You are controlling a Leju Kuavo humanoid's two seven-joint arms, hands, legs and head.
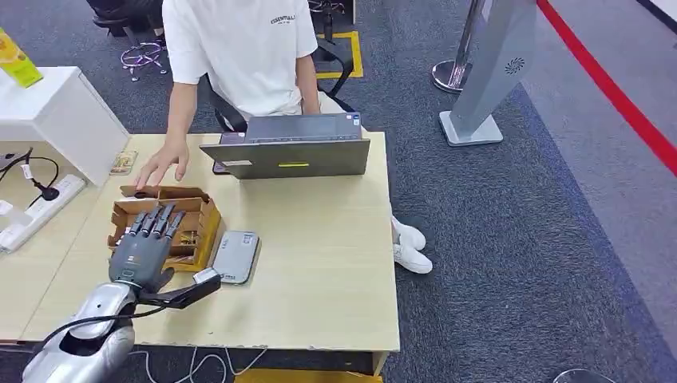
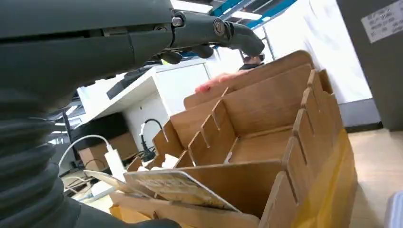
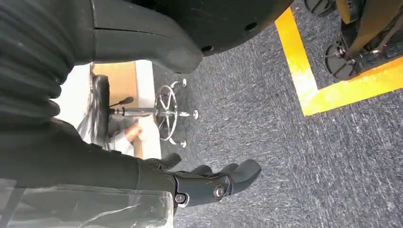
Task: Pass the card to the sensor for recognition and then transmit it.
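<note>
**A:** Head view first: what do you see of your left hand (image 1: 148, 243)?

**B:** You have it flat over the box (image 1: 206, 231), fingers (image 1: 164, 219) stretched forward and spread above the dividers, thumb out to the side toward the sensor (image 1: 235, 257). It holds nothing.

**A:** And the card?

**B:** Look at your left wrist view. A card (image 2: 178, 187) lies tilted in the near compartment of the box (image 2: 285, 142), leaning on the front wall, printed face up. Your fingers (image 2: 228, 33) hang above the box there, not touching the card. More cards may sit behind it; the edges blur together, so I cannot tell how many.

**A:** Where does the sensor sit?

**B:** Just beside the box on the table (image 1: 335, 279), a flat grey slab touching or nearly touching the box's side. Your wrist camera hovers just by its near corner.

**A:** Who else is at the table?

**B:** A person (image 1: 239, 48) in a white shirt sits at the far side behind a laptop (image 1: 291, 155). One of their hands (image 1: 162, 163) rests on the table at the far edge of the box. A second card (image 1: 123, 163) lies flat beyond that, near the white cabinet (image 1: 60, 120).

**A:** Your right hand?

**B:** Your right wrist view shows it (image 3: 209, 183) hanging over grey carpet (image 3: 266, 118) with yellow tape (image 3: 304, 71), fingers loosely curved and apart, gripping nothing.
</note>
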